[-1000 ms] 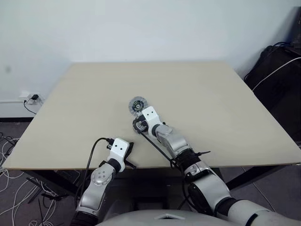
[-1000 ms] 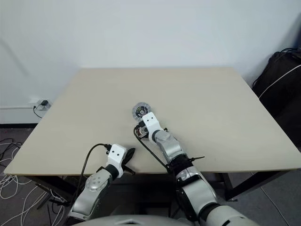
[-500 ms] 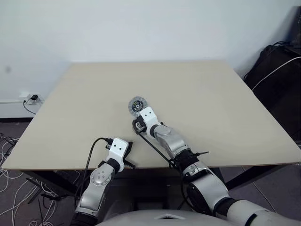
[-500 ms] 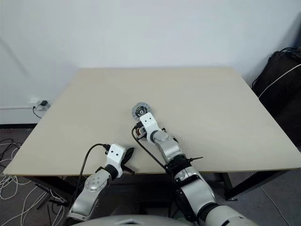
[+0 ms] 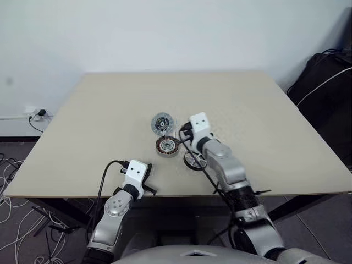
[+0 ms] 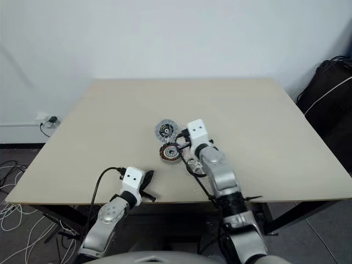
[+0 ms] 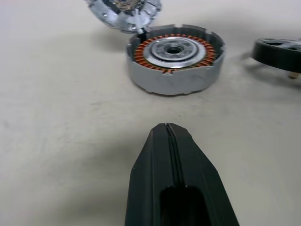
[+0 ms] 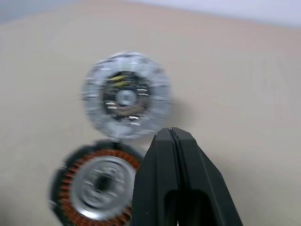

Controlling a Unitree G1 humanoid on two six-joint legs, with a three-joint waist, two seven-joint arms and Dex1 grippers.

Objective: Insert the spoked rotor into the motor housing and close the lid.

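Left eye view, left to right: left gripper (image 5: 147, 182) resting pinched together at near table (image 5: 264, 110) edge; motor housing (image 5: 166, 146) sitting open, lid (image 5: 161, 123) just beyond; spoked rotor (image 5: 194, 161) lying right of housing; right gripper (image 5: 183, 132) hovering empty, fingers together. Advice: part fingers, grip rotor rim, lower level onto housing centre.

- Both arms are mostly silver-grey rounded shells with black joints showing in between.
- Each wrist has a boxy white block with a couple of small dark dots on top.
- Left end effector (image 7: 168, 136): two matte black tapered fingers.
- Right end effector (image 8: 175, 141): same.
- Black cables loop along both forearms.
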